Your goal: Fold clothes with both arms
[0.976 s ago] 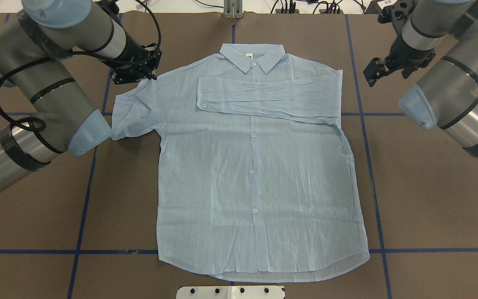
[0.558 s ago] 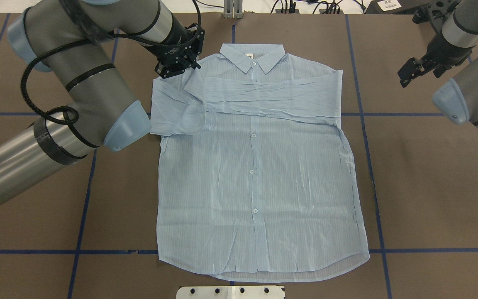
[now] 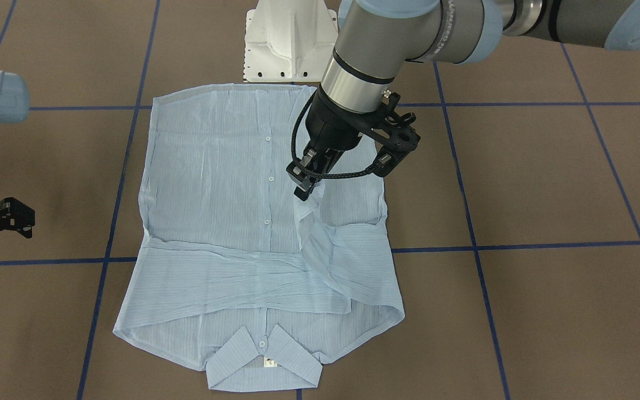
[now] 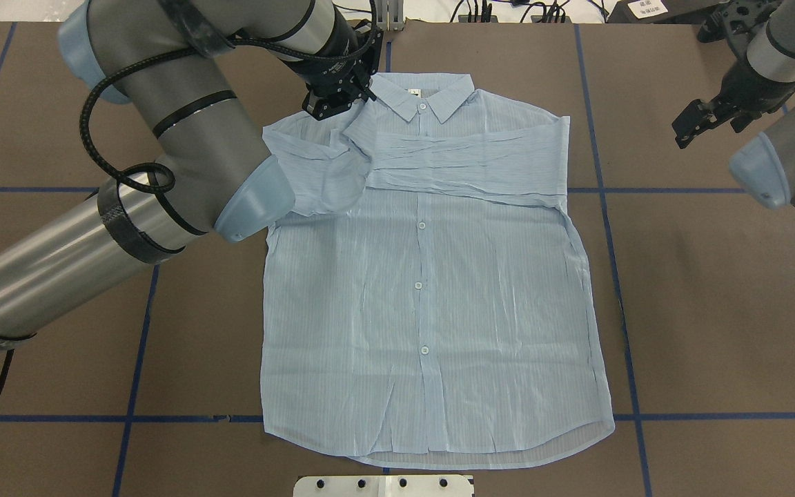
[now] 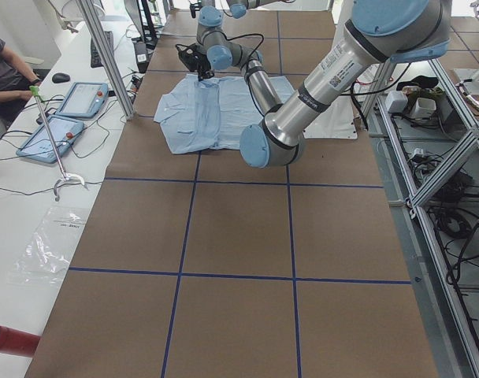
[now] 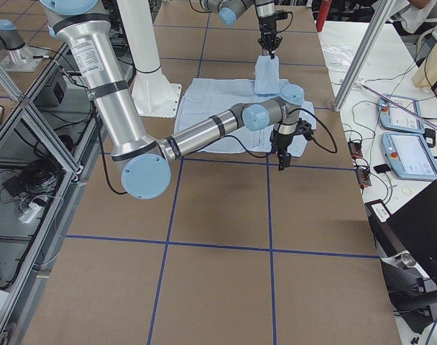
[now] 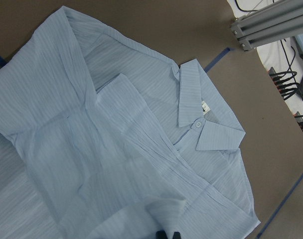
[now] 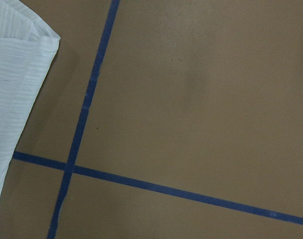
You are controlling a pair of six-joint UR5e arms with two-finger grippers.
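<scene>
You've got the shirt [image 4: 432, 290] flat on the table [image 4: 715, 310], long axis from hem [image 4: 439, 457] nearest the robot to collar [image 4: 419, 93] farthest | left gripper [image 3: 303, 191] clamped on its sleeve [image 3: 331, 250], raised over the chest | right gripper [image 4: 689, 128] spread, empty, off the cloth

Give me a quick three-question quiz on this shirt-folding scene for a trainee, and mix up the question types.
1. True or false: the right gripper is clear of the shirt.
2. Multiple choice: what is the left gripper gripping? A collar; B sleeve; C hem.
3. Fill in: the flat sleeve lying across the shirt comes from the robot's ___ side.

Key: 1 true; 2 B; 3 right.
</scene>
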